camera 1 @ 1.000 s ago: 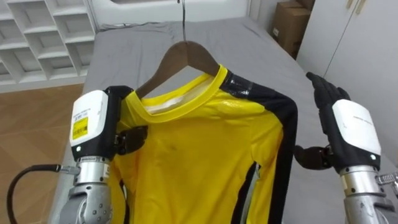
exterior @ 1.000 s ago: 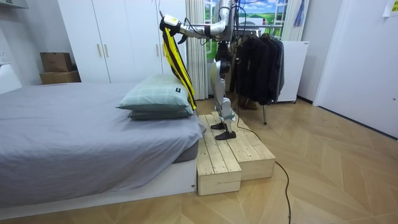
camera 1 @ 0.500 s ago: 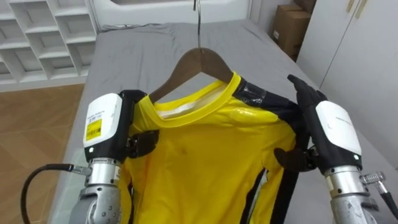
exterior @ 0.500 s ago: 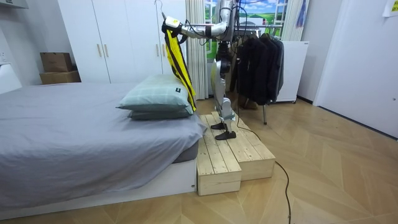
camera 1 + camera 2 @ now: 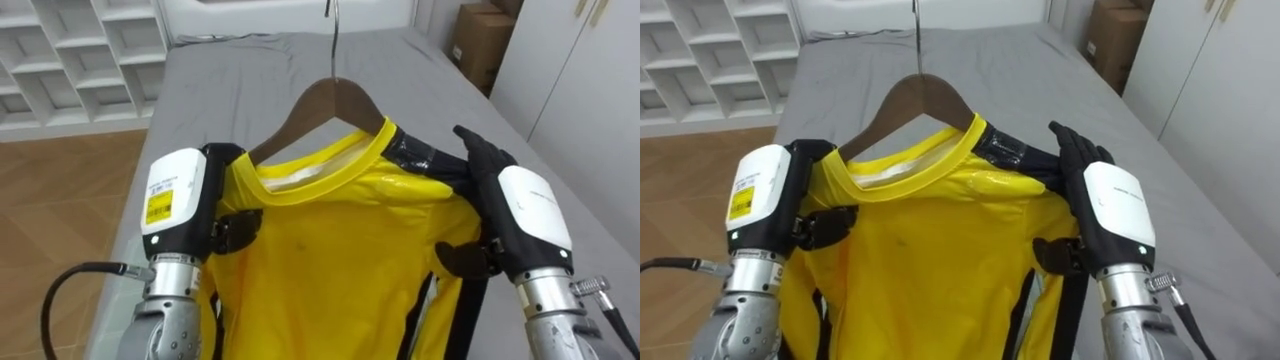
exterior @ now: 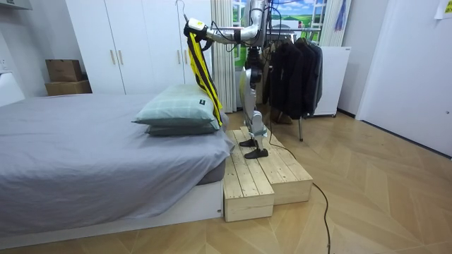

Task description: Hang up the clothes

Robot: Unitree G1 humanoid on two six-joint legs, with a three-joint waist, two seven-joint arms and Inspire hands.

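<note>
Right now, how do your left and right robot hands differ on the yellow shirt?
The left robot hand pinches a shoulder of the yellow shirt, thumb on the front; the right robot hand lays straight fingers along the other shoulder. The left robot hand sits on yellow cloth, the right on the black sleeve. Both flank the wooden hanger.

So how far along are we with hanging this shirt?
Done: the yellow shirt sits on the wooden hanger. In hand: the left hand pinches one shoulder, the right hand lies open against the other. Left: the hanger is hooked on nothing yet; the rack of dark clothes stands behind the robot.
</note>
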